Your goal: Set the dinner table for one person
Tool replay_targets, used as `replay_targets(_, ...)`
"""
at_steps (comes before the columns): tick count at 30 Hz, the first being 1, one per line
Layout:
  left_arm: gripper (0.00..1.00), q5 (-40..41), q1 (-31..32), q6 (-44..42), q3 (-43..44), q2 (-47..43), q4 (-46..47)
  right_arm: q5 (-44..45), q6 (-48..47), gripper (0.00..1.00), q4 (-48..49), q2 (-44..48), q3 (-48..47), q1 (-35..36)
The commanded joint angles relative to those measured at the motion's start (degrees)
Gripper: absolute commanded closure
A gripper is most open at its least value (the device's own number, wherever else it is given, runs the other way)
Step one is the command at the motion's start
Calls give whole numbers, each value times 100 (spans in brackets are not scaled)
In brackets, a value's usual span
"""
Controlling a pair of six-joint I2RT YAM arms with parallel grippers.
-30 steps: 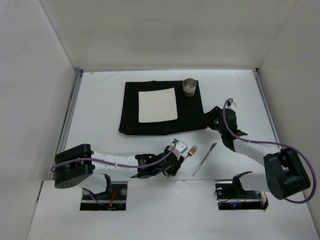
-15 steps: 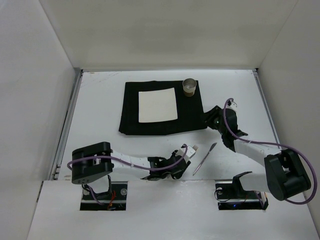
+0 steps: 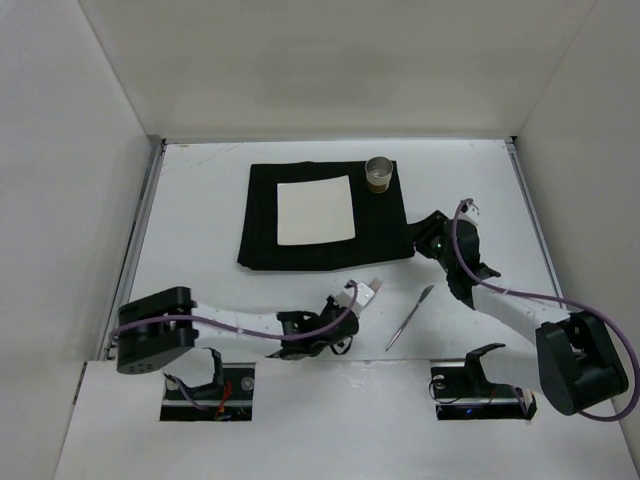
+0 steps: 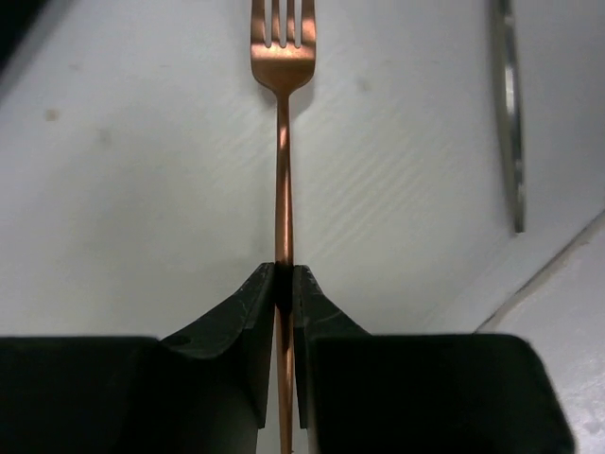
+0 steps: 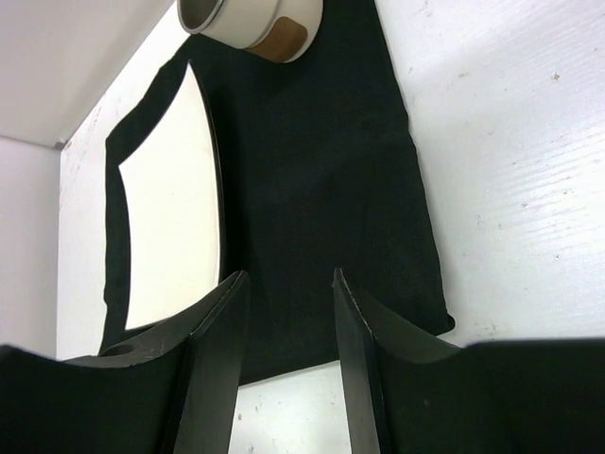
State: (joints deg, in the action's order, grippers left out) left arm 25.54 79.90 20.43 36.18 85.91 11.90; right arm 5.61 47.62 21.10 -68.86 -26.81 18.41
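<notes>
My left gripper (image 4: 284, 274) is shut on the handle of a copper fork (image 4: 283, 142), whose tines point away from me, low over the white dinner table (image 3: 200, 210). In the top view this gripper (image 3: 362, 294) is near the table's front edge, left of a silver knife (image 3: 410, 317). The knife also shows in the left wrist view (image 4: 509, 113). My right gripper (image 5: 288, 279) is open and empty over the near right corner of a black cloth mat (image 5: 321, 189). In the top view it (image 3: 418, 238) is at the mat's right edge (image 3: 325, 250).
A white square plate (image 3: 315, 210) lies on the mat, and a small cup (image 3: 380, 173) stands on the mat's far right corner. Both show in the right wrist view, plate (image 5: 170, 208) and cup (image 5: 250, 19). White walls edge the table.
The fork lay loose beside the knife one second ago. My left gripper reached right onto it, shut on its handle and drew it a little left. The right arm has barely moved.
</notes>
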Motion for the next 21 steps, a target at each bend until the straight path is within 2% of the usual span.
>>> replay_targets(1, 96, 715, -522, 49, -260, -1083, -310, 204, -15, 53, 289, 145, 35, 8)
replay_targets(4, 96, 899, -1285, 164, -384, -1926, -671, 143, 28, 53, 315, 92, 44, -9)
replay_targets(9, 96, 734, -2893, -222, -112, -2289, -576, 125, 55, 53, 385, -22, 35, 17)
replay_targets(13, 95, -257, -4404, -530, 300, -1580, -250, 89, 64, 53, 421, -57, 9, 17)
replay_targets(15, 95, -444, -4889, -505, 607, -1105, -232, 73, 81, 53, 465, -145, 26, 17)
replay_targets(21, 95, -717, -5436, -847, 1452, -67, -241, -25, 108, 52, 518, -198, 18, 17)
